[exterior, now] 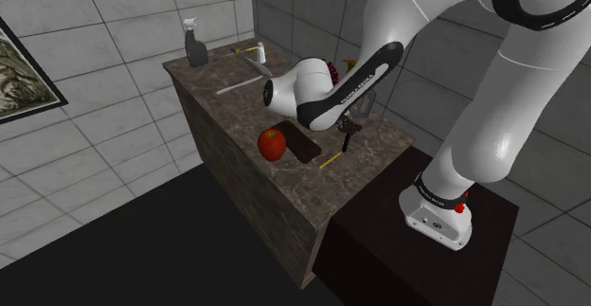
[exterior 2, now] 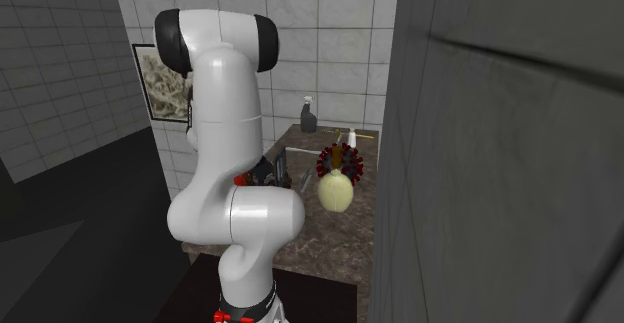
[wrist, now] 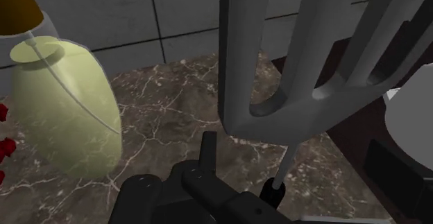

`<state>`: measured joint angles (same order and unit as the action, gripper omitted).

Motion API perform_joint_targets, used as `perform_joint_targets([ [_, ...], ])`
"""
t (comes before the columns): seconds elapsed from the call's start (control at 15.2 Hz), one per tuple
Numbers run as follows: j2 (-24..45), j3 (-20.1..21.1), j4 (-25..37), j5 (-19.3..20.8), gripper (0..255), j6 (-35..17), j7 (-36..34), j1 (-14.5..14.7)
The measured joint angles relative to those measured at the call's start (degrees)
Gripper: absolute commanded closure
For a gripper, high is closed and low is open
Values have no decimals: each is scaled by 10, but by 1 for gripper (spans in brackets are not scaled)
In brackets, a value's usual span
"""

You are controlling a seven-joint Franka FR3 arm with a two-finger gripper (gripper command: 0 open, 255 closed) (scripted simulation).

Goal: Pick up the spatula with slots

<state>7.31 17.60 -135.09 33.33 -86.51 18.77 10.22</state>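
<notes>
Now: my end effector (wrist: 239, 168) pinched narrow on thin shaft of spatula (wrist: 291, 115). Spatula plain grey, broad head, long slots with rounded ends. It rises from my fingers above marbled table (wrist: 159, 112), near pale-green bottle (wrist: 62, 105).

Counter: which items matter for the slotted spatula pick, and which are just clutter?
Job:
- spatula
- gripper

Clutter:
- apple
- spray bottle
- yellow bottle
- dark board
</notes>
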Motion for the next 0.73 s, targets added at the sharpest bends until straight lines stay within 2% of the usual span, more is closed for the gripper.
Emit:
perform_joint_targets([
  [0.53,65,-3,-2,23,0,-33,-33,4],
  [0.59,68,-3,-2,24,255,-35,-34,4],
  [0.73,69,-4,-1,25,255,-36,-35,4],
])
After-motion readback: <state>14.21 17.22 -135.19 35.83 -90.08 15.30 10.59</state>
